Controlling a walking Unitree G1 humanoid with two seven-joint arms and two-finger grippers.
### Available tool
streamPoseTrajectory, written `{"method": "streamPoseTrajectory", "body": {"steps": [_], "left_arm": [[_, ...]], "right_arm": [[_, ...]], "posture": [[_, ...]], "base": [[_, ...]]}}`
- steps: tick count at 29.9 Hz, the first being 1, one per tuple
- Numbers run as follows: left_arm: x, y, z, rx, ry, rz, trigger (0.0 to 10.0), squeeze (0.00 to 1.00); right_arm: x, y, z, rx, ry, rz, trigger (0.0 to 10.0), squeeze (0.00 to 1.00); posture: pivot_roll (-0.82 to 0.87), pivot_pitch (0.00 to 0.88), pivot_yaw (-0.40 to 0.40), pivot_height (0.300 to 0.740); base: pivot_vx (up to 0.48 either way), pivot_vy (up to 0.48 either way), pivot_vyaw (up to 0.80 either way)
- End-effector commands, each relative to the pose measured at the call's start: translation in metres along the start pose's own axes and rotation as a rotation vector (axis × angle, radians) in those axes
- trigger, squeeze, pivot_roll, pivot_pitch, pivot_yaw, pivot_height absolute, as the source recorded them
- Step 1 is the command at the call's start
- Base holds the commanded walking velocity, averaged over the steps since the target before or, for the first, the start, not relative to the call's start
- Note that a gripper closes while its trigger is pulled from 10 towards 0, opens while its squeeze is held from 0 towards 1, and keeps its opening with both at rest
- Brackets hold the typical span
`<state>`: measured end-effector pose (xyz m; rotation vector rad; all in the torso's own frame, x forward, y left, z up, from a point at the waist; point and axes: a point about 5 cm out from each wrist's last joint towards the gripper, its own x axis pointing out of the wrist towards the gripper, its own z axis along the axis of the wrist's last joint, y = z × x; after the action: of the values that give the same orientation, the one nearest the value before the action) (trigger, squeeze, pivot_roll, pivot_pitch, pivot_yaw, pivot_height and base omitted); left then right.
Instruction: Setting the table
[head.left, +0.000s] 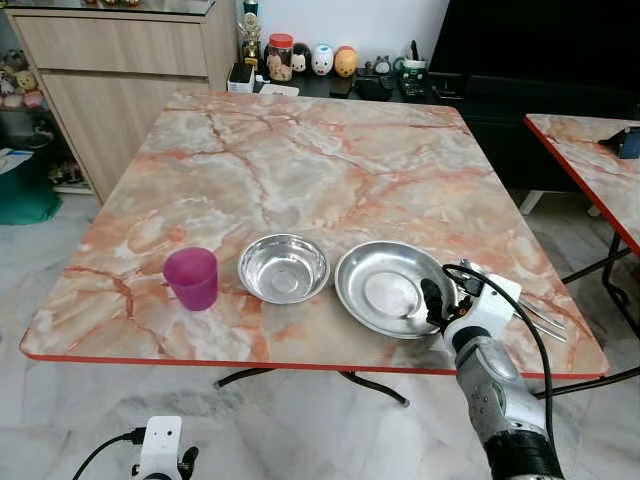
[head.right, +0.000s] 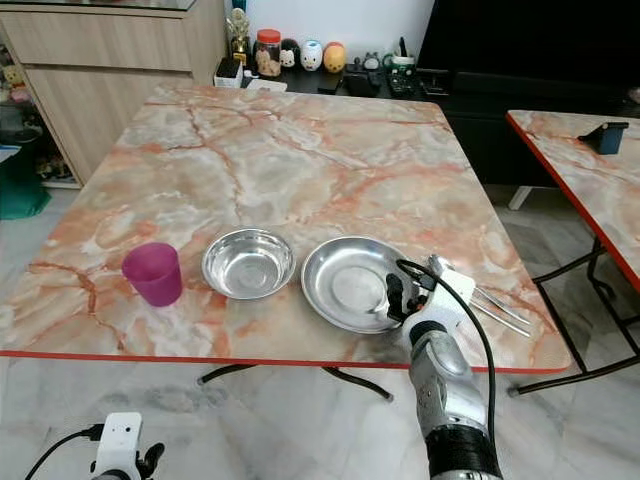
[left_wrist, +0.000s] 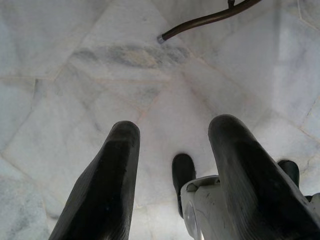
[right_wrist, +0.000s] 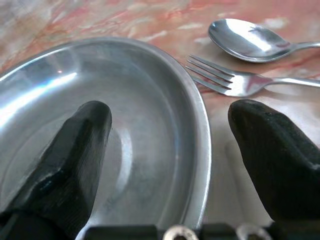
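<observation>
On the marble table (head.left: 300, 150) stand a pink cup (head.left: 191, 277), a steel bowl (head.left: 284, 267) and a steel plate (head.left: 390, 288) in a row near the front edge. A fork (right_wrist: 235, 81) and a spoon (right_wrist: 245, 40) lie just right of the plate. My right gripper (head.left: 438, 303) is open at the plate's right rim. In the right wrist view the right gripper (right_wrist: 172, 145) straddles that rim, one finger over the plate and the other over the tabletop. My left gripper (left_wrist: 175, 127) hangs open low beside the table, over the floor.
A second marble table (head.left: 590, 170) stands to the right across a gap. A wooden cabinet (head.left: 110, 80) is at the back left, and a dark shelf with jars and figurines (head.left: 320, 60) runs behind the table. The floor (left_wrist: 100, 75) is pale marble tile.
</observation>
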<state>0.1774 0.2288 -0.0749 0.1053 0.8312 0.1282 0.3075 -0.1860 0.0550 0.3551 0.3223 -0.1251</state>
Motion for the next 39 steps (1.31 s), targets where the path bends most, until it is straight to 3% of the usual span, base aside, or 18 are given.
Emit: {"method": "streamPoseTrajectory", "body": {"steps": [1,24,39], "left_arm": [[-0.001,-0.002,-0.005,0.008,0.021,-0.009,10.0,0.00],[-0.001,0.000,-0.005,0.025,0.027,-0.020,10.0,0.00],[-0.001,-0.006,-0.006,0.031,0.021,-0.022,10.0,0.00]], "right_arm": [[0.002,0.002,0.001,-0.006,-0.005,0.005,10.0,0.00],[-0.002,-0.011,0.002,0.046,-0.059,-0.066,10.0,0.00],[0.003,-0.003,-0.005,0.032,-0.006,-0.029,10.0,0.00]], "posture": [[-0.01,0.000,-0.072,0.740],[-0.01,0.000,-0.070,0.740],[0.00,0.000,-0.074,0.740]], "base": [[0.000,0.000,0.00],[0.000,0.000,0.00],[0.000,0.000,0.00]]}}
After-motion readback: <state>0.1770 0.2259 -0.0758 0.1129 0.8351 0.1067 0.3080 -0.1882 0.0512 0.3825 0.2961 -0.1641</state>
